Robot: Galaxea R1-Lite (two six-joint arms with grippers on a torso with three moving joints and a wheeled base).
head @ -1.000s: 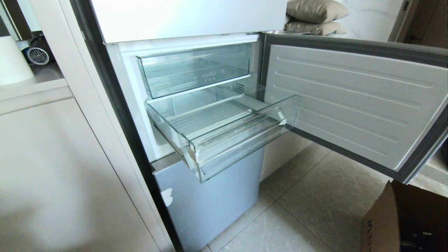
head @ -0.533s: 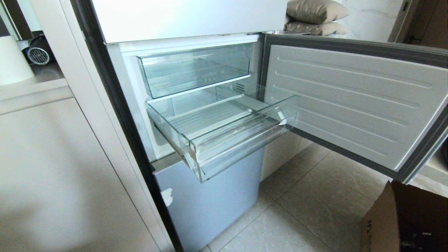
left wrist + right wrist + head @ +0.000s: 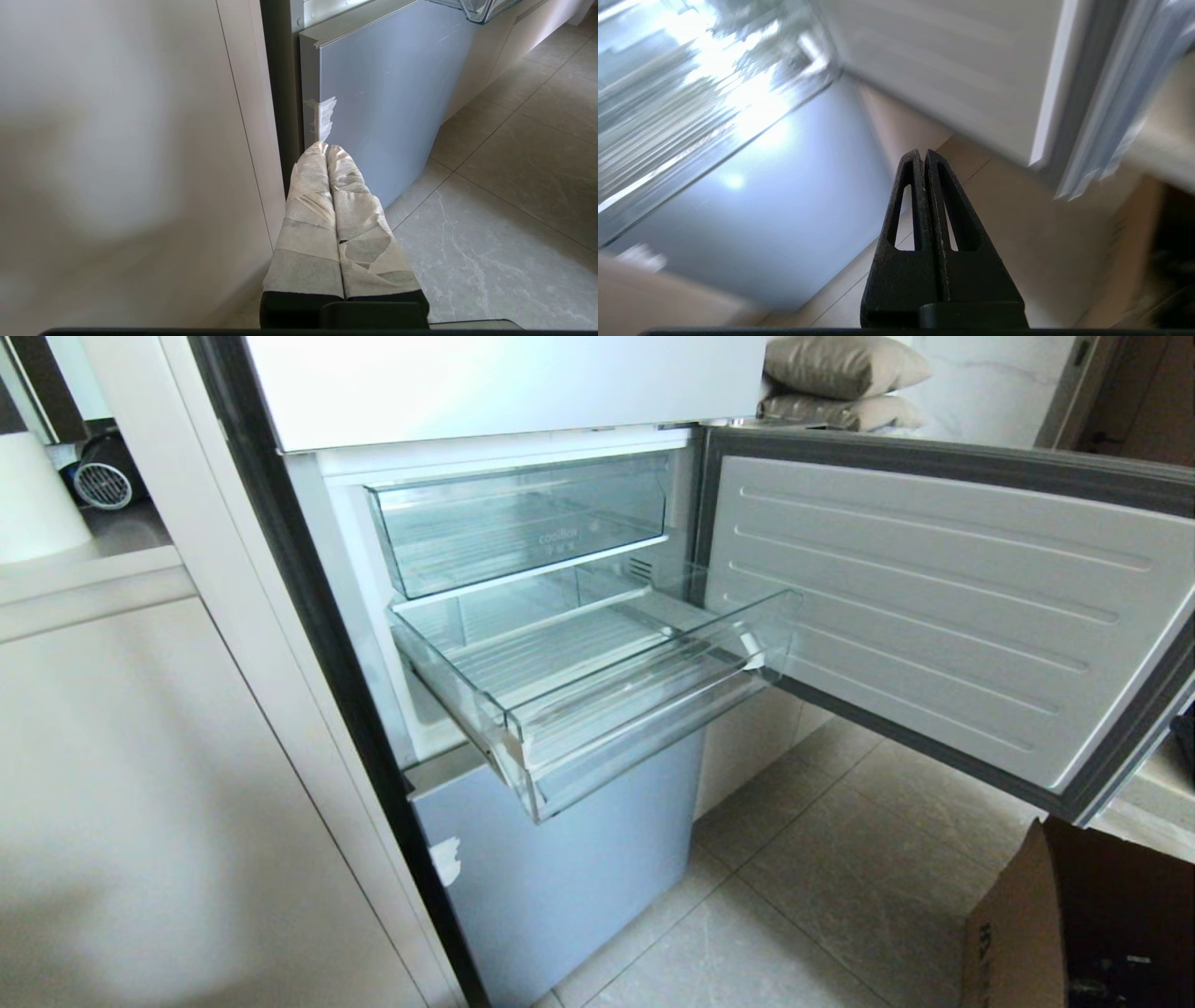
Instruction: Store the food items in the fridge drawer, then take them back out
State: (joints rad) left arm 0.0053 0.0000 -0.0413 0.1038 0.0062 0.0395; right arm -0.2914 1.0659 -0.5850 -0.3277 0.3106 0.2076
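Observation:
The fridge drawer point(image 3: 653, 705) stands pulled out of the open fridge, clear, with a ribbed floor and nothing in it. The food items are out of view. My right gripper point(image 3: 923, 153) is shut with nothing between its black fingers. It hangs low beside the grey lower fridge panel point(image 3: 784, 210), with the drawer point(image 3: 668, 116) above it and to one side. My left gripper point(image 3: 326, 148) is shut too, its taped fingers empty, parked close to the lower panel's corner point(image 3: 322, 112). Neither gripper shows clearly in the head view.
The fridge door point(image 3: 934, 607) stands wide open to the right. A lettered clear bin point(image 3: 523, 523) sits above the drawer. A cardboard box point(image 3: 1027, 915) stands on the tiled floor point(image 3: 822, 877) at the lower right. A cabinet wall point(image 3: 140, 803) fills the left.
A dark sliver still shows in the head view at the right edge, beside the door's corner. Drawer, door and box stay where they were.

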